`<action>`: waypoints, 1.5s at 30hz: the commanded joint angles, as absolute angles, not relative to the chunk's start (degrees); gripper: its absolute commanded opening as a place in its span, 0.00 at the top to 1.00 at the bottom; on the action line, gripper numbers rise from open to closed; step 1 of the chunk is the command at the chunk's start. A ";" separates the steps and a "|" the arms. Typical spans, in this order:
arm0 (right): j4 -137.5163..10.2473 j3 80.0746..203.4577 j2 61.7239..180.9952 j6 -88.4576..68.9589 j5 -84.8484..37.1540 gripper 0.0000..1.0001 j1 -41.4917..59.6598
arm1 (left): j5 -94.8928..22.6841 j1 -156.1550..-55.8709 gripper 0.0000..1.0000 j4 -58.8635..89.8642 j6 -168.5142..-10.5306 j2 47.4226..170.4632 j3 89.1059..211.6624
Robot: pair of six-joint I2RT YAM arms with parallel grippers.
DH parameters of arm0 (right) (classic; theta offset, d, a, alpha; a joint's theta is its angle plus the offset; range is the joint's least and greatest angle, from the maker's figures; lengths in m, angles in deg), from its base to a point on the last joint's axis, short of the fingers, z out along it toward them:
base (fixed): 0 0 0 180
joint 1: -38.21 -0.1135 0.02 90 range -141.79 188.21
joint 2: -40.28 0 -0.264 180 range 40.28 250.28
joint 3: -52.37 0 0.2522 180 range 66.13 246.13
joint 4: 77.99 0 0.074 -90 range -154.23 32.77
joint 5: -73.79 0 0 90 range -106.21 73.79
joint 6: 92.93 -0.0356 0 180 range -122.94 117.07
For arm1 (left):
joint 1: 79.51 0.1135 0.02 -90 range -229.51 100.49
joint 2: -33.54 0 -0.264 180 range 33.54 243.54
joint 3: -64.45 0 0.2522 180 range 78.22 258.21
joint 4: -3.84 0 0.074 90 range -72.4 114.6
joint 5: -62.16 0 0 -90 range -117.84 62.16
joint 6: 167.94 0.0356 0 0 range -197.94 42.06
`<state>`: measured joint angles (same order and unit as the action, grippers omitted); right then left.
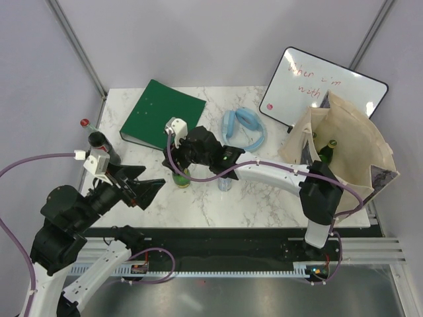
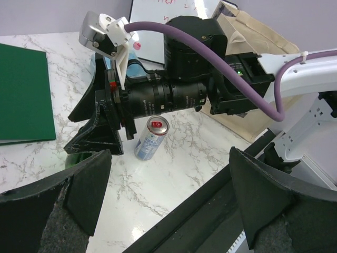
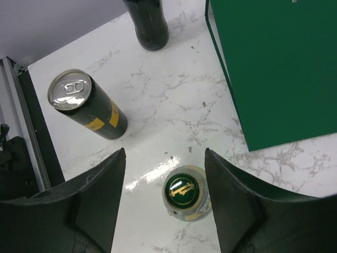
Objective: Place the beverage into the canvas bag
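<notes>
Right pincer (image 3: 164,153) spread astride green-capped bottle (image 3: 184,193), body hidden beneath its cap; left pincer (image 2: 168,155) spread wide.

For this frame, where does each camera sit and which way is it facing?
Top external: above and behind the bases, looking down on the table; left arm and right arm both show.
Left wrist: on the left arm, facing across the table at the right arm and a can; the open left gripper frames the bottom.
Right wrist: looking down at a slant at a green bottle between the open right gripper.
Shared: the green binder appears in all three.
</notes>
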<state>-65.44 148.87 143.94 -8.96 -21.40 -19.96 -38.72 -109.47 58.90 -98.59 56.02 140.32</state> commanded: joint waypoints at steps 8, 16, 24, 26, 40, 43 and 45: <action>-72.40 144.89 146.19 -4.08 -21.47 0.31 -19.97 | -39.53 -109.31 0.00 55.84 -98.24 55.07 138.68; -75.91 142.08 146.80 -5.83 -21.66 0.41 -19.97 | -38.65 -109.31 0.00 55.75 -97.81 54.81 138.07; -83.74 136.71 145.48 -9.44 -19.46 0.45 -20.41 | -38.65 -109.31 0.00 55.04 -98.86 54.90 136.49; -83.13 136.88 145.57 -9.61 -18.76 0.45 -20.33 | -38.83 -109.31 0.00 54.87 -98.95 55.07 136.40; -81.03 138.72 142.94 -9.53 -9.01 1.00 -20.15 | -37.25 -109.31 0.00 54.78 -99.74 56.65 135.96; -79.44 140.84 141.01 -9.00 -4.26 1.00 -18.84 | -36.81 -109.31 0.00 54.52 -100.09 57.53 135.87; -79.09 142.32 139.42 -8.82 -2.85 1.00 -17.61 | -35.33 -109.31 0.00 54.52 -100.18 58.23 135.87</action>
<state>-78.54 137.18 145.31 -9.17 -10.01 -20.16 -37.86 -109.47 56.43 -98.70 56.10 136.21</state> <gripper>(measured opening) 0.465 0.995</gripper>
